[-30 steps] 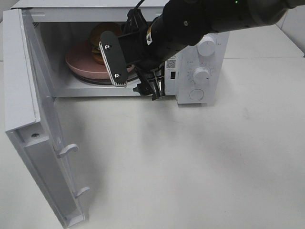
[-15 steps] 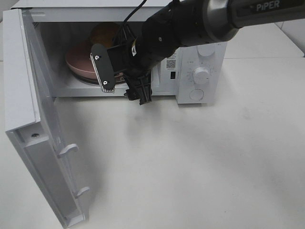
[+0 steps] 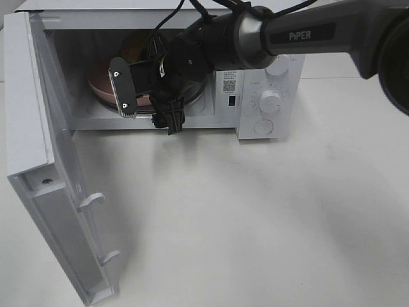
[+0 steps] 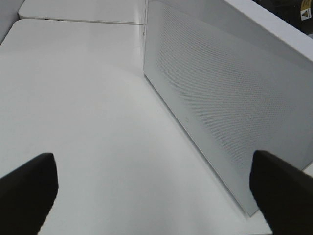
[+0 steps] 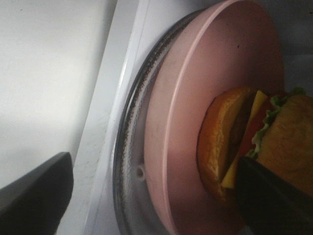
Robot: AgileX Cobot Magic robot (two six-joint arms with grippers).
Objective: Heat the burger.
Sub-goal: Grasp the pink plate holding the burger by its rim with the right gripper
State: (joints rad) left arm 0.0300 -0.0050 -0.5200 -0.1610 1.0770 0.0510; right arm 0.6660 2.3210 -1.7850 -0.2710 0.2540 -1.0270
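Golden-brown soft burger (image 5: 274, 142) sitting on pink plate (image 5: 195, 122) on glass turntable (image 5: 129, 161) inside open microwave (image 3: 262, 96). Light, squashy, layers prone to sliding; best moved by plate rim, not bun. Right fingers (image 5: 286, 205) wide apart at the burger, holding nothing. Left fingers (image 4: 29, 188) spread wide, empty, over worktop (image 4: 88, 112). Overhead view hides burger layers; right wrist shows lettuce, cheese.

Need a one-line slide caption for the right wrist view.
Open right end effector at the microwave mouth, burger resting on the pink plate atop the glass turntable.
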